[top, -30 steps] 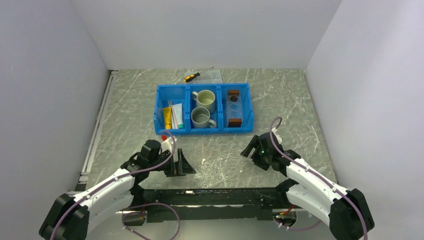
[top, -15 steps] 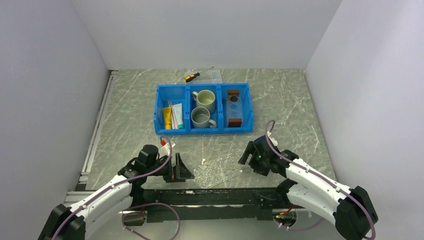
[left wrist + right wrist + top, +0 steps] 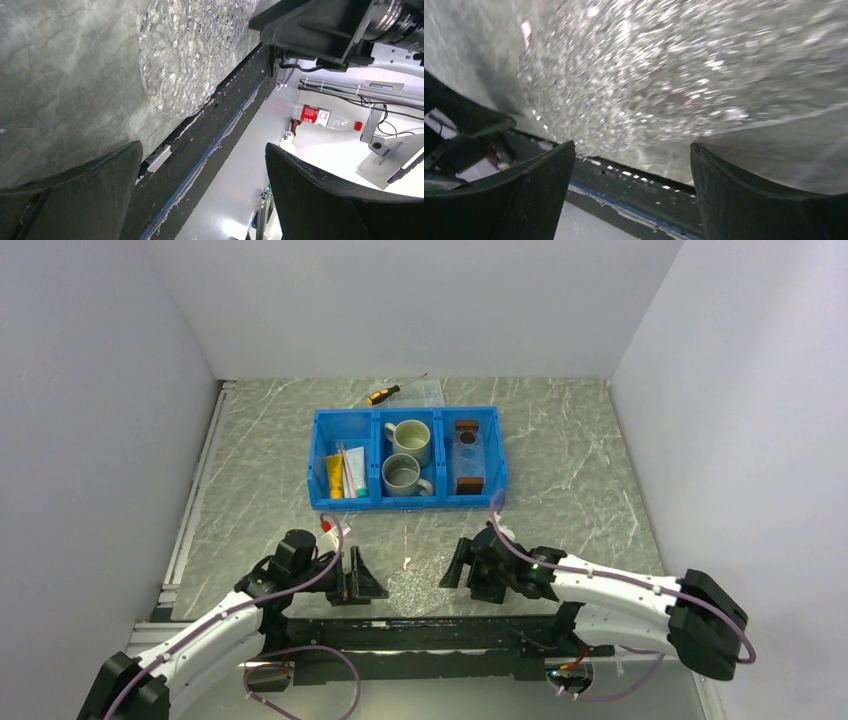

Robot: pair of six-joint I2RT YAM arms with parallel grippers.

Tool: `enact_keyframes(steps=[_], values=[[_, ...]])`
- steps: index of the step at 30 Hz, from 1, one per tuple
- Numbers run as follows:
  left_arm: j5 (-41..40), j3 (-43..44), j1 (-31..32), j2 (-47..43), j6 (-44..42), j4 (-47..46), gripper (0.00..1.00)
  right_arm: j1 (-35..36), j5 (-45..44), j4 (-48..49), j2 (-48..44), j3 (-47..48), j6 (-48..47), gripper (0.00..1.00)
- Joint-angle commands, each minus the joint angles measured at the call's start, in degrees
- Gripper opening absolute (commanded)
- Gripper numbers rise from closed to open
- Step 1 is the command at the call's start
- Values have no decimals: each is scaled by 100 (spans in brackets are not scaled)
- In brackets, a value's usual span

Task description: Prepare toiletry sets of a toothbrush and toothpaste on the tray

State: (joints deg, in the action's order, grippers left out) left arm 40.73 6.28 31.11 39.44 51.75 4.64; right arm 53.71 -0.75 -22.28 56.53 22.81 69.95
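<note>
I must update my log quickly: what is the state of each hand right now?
Left black two-finger hand: open, holding nothing.
Right black two-finger hand: open, holding nothing.

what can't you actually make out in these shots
- toothbrush: top view, too thin and small to separate from the toothpaste beside it in the blue bin.
- tray: top view, the dark round spot at its far end is too small to identify.
- clear bumpy disc: right wrist view, blur smears it.
- both wrist views: the bin lies outside the frame.
</note>
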Motion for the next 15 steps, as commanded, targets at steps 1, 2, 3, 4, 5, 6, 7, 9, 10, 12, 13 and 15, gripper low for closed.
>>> enact_keyframes(steps=[1, 2, 3, 4, 5, 6, 7, 9, 10, 12, 13, 15], values=[[51, 87, 14, -179, -89, 58, 99, 607, -22, 574, 651, 175, 427, 87], [31, 108, 15, -206, -98, 112, 99, 722, -48, 649, 805, 254, 468, 87], [-6, 135, 17, -234, -115, 184, 99, 868, -80, 699, 954, 343, 509, 87], [-68, 177, 18, -280, -139, 277, 99, 970, -109, 775, 1108, 414, 543, 88], [-160, 205, 18, -349, -154, 376, 99, 1051, -124, 854, 1244, 483, 573, 88], [-237, 233, 18, -438, -148, 475, 99, 1120, -137, 939, 1368, 536, 622, 88], [-324, 264, 16, -541, -154, 581, 99, 1179, -169, 1006, 1477, 588, 674, 88], [-552, 361, 18, -727, -184, 814, 99, 1282, -243, 1134, 1653, 674, 762, 88], [-617, 403, 15, -807, -201, 925, 99, 1318, -269, 1186, 1737, 725, 791, 88], [-738, 478, 11, -937, -253, 1134, 99, 1379, -339, 1268, 1875, 823, 849, 88], [-794, 518, 9, -982, -284, 1233, 99, 1400, -371, 1298, 1939, 886, 867, 88], [-881, 578, 4, -1064, -323, 1378, 99, 1439, -456, 1308, 2079, 1026, 888, 88]])
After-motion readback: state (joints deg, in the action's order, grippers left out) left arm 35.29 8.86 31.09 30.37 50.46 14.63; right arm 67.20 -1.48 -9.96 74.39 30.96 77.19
